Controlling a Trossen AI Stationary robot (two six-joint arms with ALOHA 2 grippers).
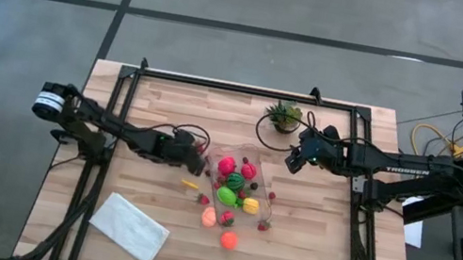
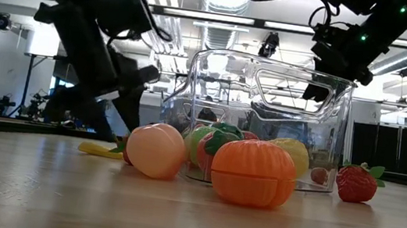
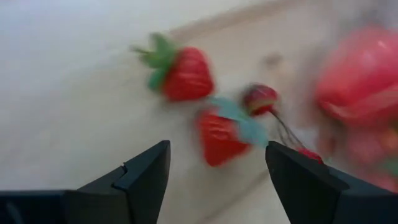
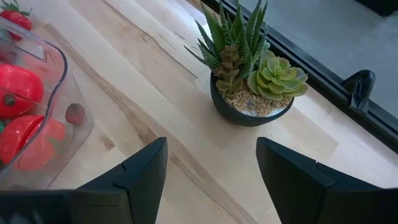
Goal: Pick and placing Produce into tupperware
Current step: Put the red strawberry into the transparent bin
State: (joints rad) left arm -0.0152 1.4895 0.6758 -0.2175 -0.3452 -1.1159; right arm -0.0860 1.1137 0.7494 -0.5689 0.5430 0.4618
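Sitting nearest in the low view, an orange toy fruit (image 2: 253,172) and a peach one (image 2: 155,150) lie on the wooden table (image 1: 304,258) just before the clear tupperware (image 2: 263,106), which holds red and green produce. Beyond, the left gripper (image 3: 217,165) hangs wide open over strawberries (image 3: 221,134) beside the container, while the right gripper (image 4: 211,165), fingers apart and empty, hovers near the potted plant (image 4: 252,74).

The left arm reaches in from 9 o'clock toward the middle of the table. Its left gripper (image 1: 199,153) sits low, fingers wide apart with nothing between them. The right arm comes in from 3 o'clock. Its right gripper (image 1: 291,160) hangs higher up, near 1 o'clock, fingers spread too, and holds nothing.
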